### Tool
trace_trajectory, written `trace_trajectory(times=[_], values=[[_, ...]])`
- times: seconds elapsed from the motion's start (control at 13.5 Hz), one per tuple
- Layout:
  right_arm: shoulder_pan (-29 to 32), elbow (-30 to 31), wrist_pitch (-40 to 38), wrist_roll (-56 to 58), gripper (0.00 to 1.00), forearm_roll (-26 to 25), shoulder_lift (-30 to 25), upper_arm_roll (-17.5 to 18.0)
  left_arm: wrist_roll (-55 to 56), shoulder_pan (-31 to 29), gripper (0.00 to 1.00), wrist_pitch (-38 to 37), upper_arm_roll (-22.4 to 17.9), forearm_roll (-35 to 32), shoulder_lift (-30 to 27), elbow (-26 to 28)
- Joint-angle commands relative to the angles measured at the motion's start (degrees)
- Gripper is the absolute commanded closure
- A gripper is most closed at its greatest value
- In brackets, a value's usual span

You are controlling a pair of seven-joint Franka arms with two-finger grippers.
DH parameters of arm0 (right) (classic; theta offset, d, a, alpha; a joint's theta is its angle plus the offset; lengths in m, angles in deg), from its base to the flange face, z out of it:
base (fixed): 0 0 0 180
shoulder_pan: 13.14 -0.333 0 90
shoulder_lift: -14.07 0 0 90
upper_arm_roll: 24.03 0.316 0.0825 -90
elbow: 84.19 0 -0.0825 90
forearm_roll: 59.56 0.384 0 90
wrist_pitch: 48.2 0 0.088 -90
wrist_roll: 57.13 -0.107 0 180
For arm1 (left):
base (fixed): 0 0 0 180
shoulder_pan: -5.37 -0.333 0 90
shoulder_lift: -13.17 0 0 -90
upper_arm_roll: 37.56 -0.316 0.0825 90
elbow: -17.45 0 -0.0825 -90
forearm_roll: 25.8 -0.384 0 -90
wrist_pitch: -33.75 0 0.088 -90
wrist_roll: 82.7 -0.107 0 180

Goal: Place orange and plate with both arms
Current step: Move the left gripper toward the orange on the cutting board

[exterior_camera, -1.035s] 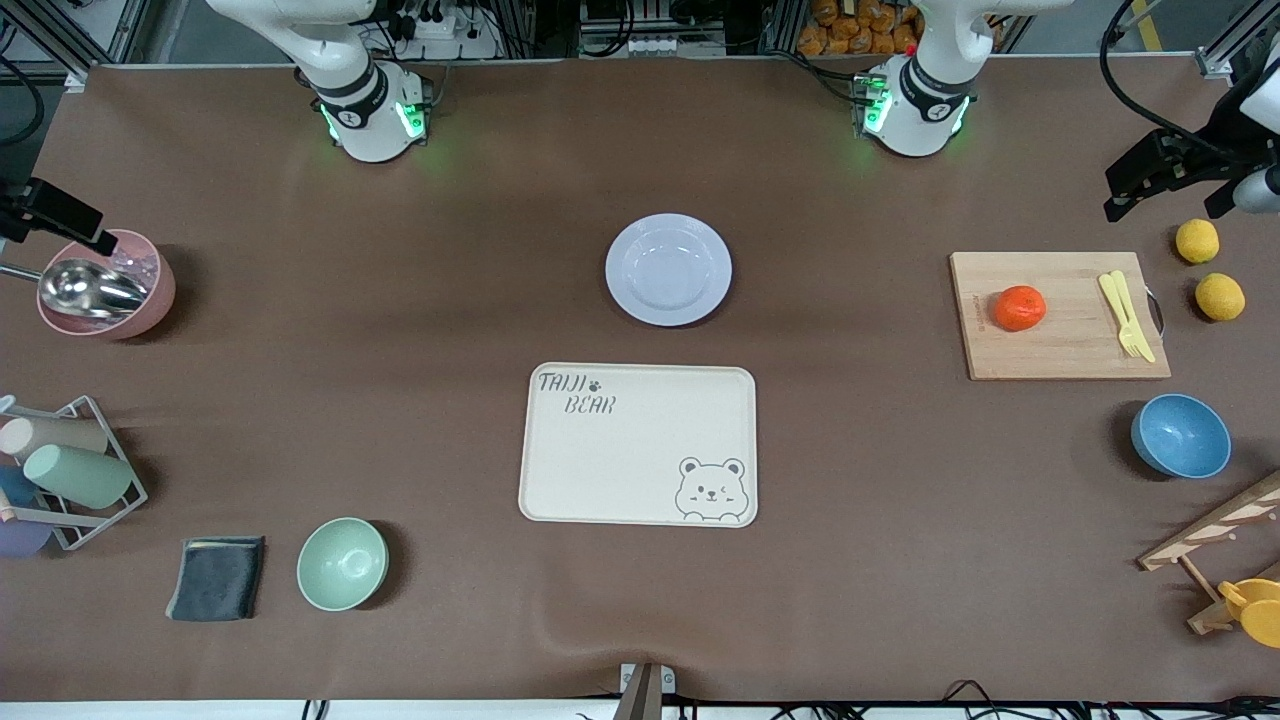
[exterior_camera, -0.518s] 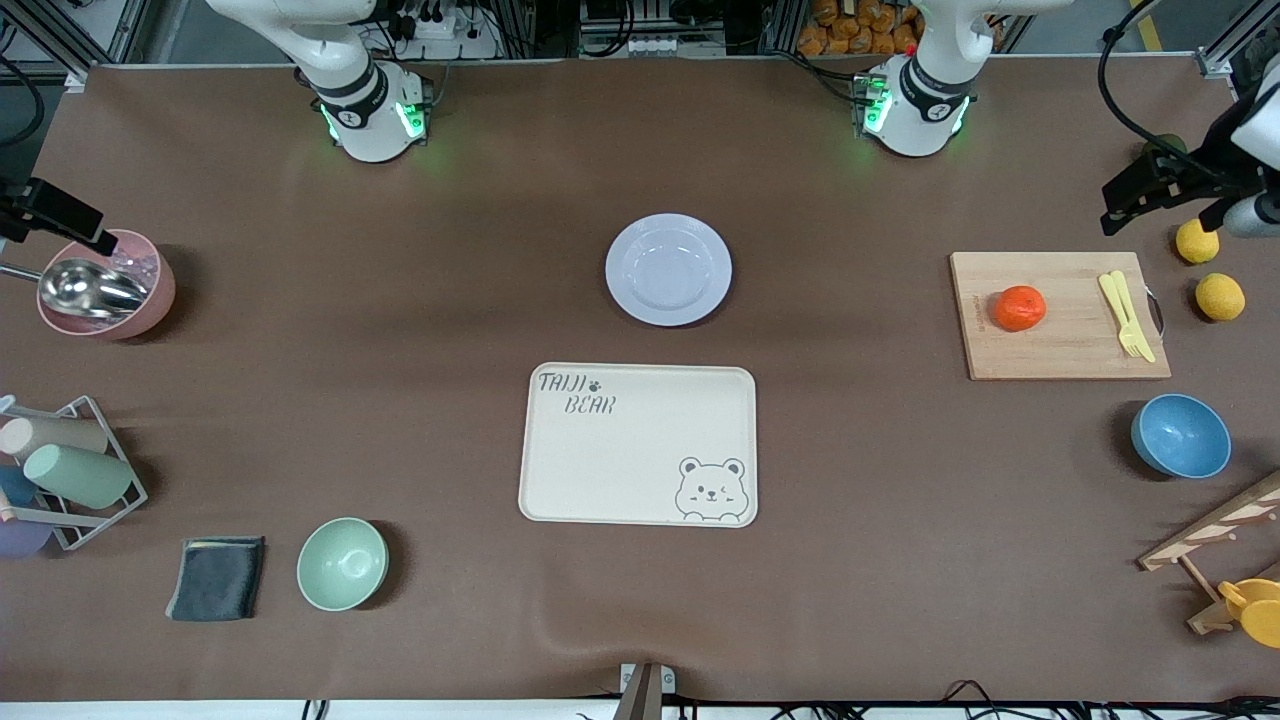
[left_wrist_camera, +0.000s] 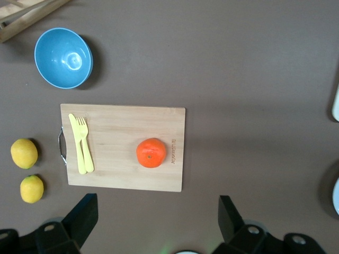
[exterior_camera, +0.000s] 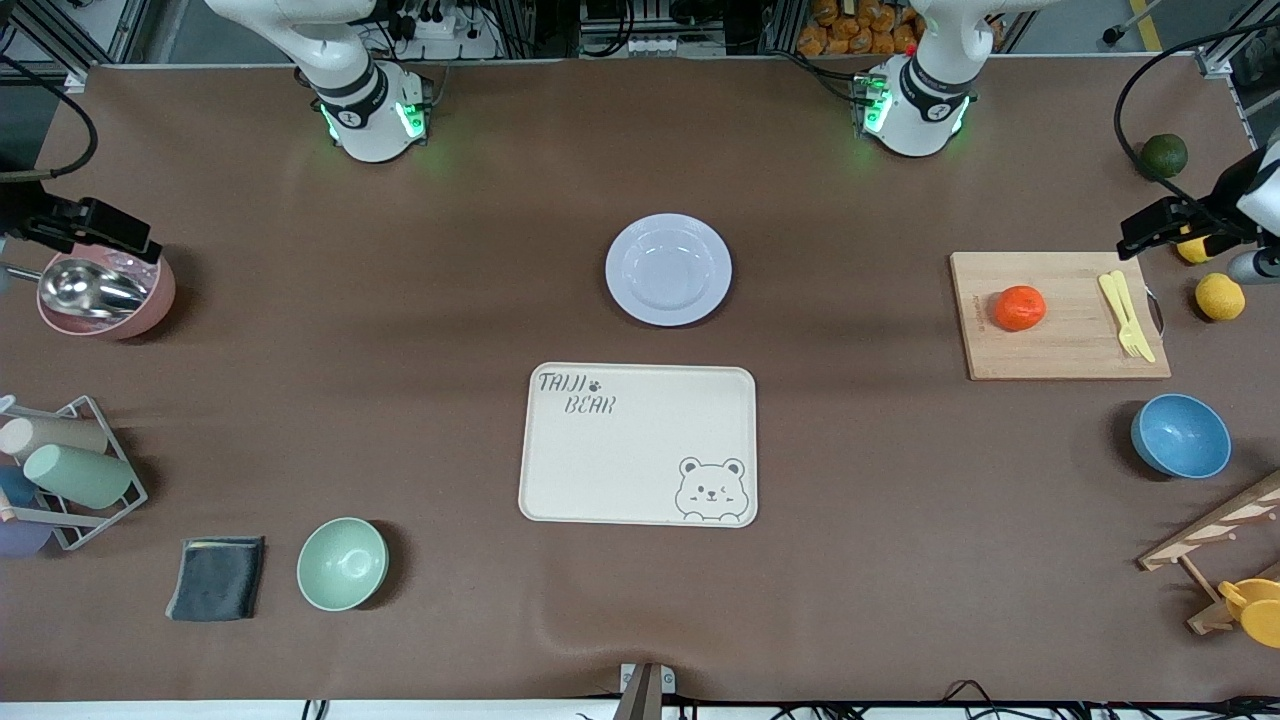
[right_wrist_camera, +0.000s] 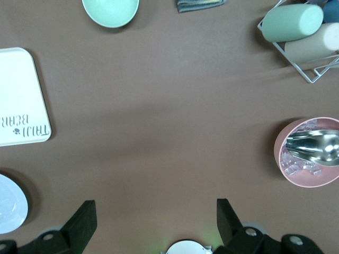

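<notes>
Then the orange sat on the wooden cutting board toward the left arm's end of the tabletop, with a yellow fork beside it on the same board. The plate lay on the tabletop, just farther from the front camera than the cream bear tray. The left pincer hung spread and empty above the lemons. The right pincer hung spread and empty over the pink bowl.
</notes>
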Motion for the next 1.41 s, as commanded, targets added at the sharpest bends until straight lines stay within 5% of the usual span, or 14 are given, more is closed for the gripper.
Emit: trace_trajectory(times=[0.0, 0.44, 1.33], values=[[-0.6, -0.4, -1.4, -0.2, 0.0, -1.1, 1.7, 0.0, -0.7, -0.9, 0.0, 5.6, 0.4, 0.9, -8.2, 12.5], [-0.6, -0.3, -3.2, -0.3, 0.0, -1.1, 3.7, 0.0, -0.8, -3.3, 0.0, 10.3, 0.4, 2.2, -13.8, 23.3], [0.0, -1.2, -3.2, -0.9, 0.0, -1.3, 3.9, -0.1, -8.0, -8.6, 0.0, 12.6, 0.3, 6.3, -13.3, 26.0]])
